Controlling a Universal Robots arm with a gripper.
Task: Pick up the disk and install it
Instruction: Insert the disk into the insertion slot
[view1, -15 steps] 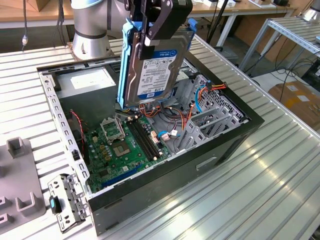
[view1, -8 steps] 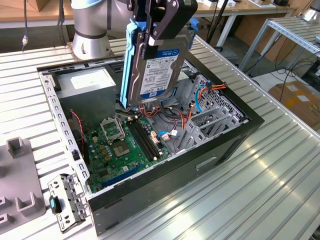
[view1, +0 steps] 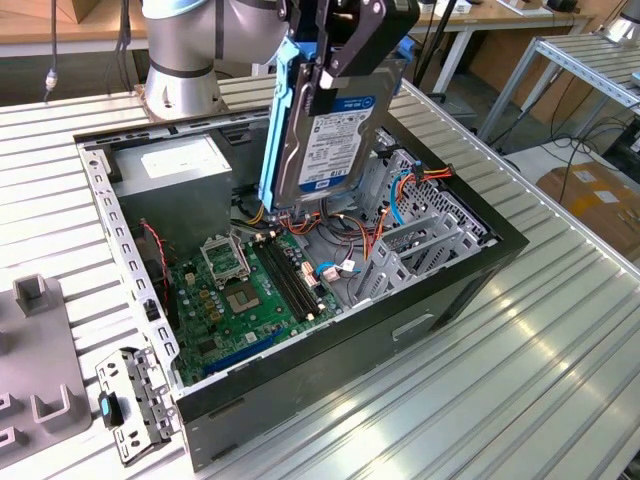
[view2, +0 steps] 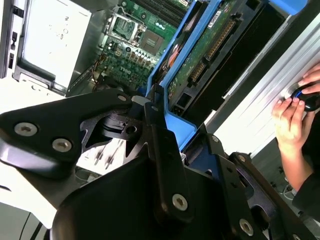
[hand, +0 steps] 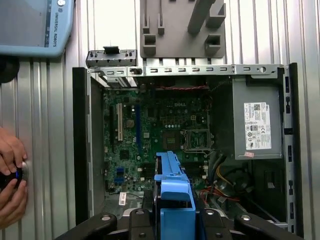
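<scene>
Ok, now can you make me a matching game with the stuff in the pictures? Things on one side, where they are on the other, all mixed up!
Things:
1. disk
2. green circuit board
3. grey box with white sticker
4. grey plastic holder

Places:
A. lying flat on the bottom of the open computer case
B. gripped by the robot's hand, up in the air over the case
C. on the metal table, outside the case
D. tucked in a corner inside the case

Right pairs: 1-B, 2-A, 3-D, 4-C.
</scene>
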